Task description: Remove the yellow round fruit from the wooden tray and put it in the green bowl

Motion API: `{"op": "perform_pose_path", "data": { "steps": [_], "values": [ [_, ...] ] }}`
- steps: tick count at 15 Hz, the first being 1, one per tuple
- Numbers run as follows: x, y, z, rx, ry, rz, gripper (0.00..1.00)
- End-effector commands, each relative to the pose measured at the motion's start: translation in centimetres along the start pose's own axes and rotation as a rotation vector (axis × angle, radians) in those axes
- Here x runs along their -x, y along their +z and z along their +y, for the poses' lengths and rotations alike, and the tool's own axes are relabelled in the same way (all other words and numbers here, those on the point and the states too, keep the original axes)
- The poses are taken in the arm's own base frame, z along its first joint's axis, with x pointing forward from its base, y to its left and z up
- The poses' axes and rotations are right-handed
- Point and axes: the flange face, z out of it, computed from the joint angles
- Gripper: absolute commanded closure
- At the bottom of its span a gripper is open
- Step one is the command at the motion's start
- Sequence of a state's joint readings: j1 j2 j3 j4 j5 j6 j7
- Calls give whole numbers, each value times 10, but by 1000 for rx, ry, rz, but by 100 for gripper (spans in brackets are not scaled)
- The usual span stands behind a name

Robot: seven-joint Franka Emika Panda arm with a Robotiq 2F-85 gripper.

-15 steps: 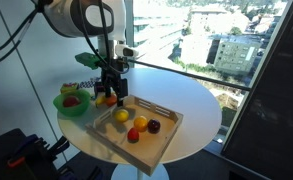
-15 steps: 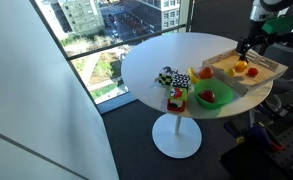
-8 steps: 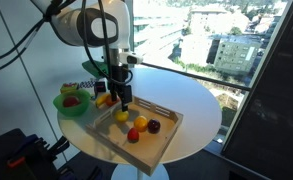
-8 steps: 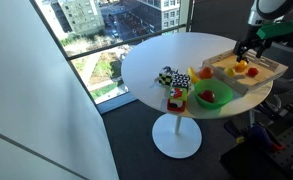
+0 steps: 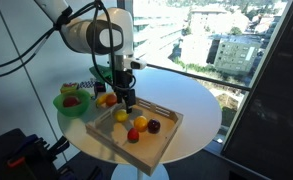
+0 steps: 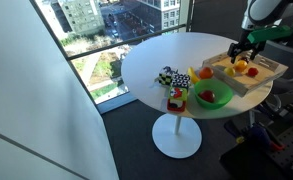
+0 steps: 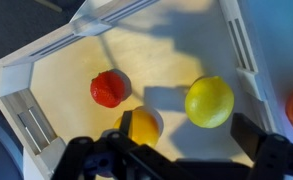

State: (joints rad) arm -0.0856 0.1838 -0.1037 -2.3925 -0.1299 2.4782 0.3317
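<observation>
The yellow round fruit (image 5: 121, 116) lies in the wooden tray (image 5: 161, 143) at the end nearest the green bowl (image 5: 70, 106). In the wrist view the yellow round fruit (image 7: 209, 101) lies on the tray floor (image 7: 166, 55), just ahead of my open, empty gripper (image 7: 191, 142), between the lines of its two fingers. My gripper (image 5: 127, 100) hangs over that end of the tray, a little above the fruit. The bowl (image 6: 212, 98) holds a red item and stands beside the tray (image 6: 261, 80).
A red fruit (image 7: 109, 88) and an orange-yellow fruit (image 7: 141, 125) lie in the tray near the yellow one; a dark fruit (image 5: 154, 126) too. An orange fruit (image 5: 108, 99) sits between bowl and tray. Small toys (image 6: 168, 77) stand on the round white table (image 5: 191, 100).
My gripper has moved from the bowl-side edge to over the tray, closer to the yellow round fruit. The fruits and the bowl have not moved.
</observation>
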Motion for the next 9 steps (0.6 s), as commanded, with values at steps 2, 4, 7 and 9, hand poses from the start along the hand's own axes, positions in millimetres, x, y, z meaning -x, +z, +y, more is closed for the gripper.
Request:
{"op": "perform_pose_path", "data": {
  "steps": [2, 4, 7, 9],
  "values": [
    [-16, 8, -13, 0, 46, 8, 0],
    [-18, 13, -18, 4, 56, 7, 0],
    [-20, 20, -26, 9, 61, 1, 0],
    [-20, 24, -29, 11, 64, -3, 0]
  ]
}}
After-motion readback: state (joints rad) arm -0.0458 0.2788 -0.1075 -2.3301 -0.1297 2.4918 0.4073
